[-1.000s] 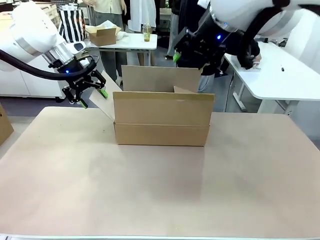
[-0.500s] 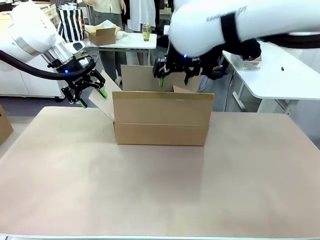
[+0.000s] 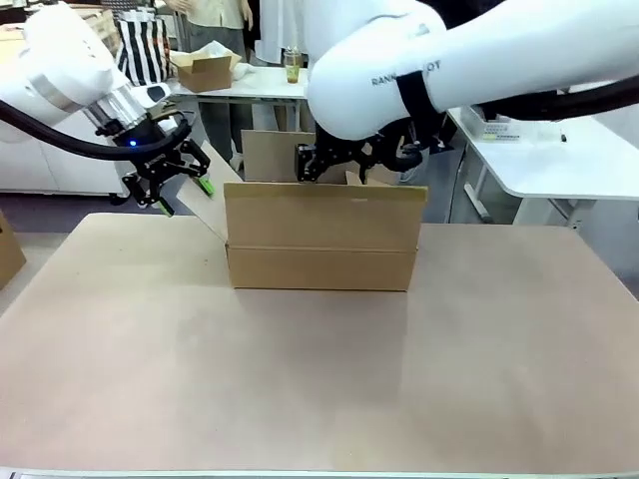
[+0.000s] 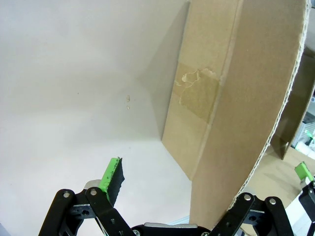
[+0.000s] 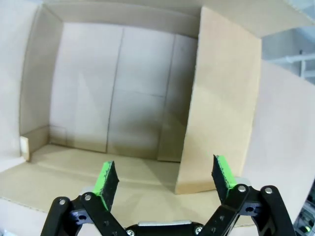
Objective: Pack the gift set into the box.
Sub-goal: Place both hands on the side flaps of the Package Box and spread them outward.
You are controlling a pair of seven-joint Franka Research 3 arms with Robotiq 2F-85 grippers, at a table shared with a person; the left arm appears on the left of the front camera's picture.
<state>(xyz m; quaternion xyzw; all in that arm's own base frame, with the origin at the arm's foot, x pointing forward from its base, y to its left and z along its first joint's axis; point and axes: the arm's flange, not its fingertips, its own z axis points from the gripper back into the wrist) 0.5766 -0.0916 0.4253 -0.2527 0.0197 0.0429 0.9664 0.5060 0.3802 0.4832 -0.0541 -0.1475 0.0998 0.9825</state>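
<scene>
Box (image 3: 321, 235) open-topped; right end effector (image 5: 164, 175) spread above interior.

We count one large box (image 3: 319, 239) on one brown table (image 3: 319, 399). We count two grippers: the left gripper (image 3: 187, 196) and the right gripper (image 5: 162, 174). Farther back we count one small box (image 3: 207, 70), one cup (image 3: 293, 65), one striped bag (image 3: 145, 48).

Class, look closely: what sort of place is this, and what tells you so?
Probably a robotics lab: the left arm and right arm work at a cardboard box on a covered table, with white work tables behind.
</scene>
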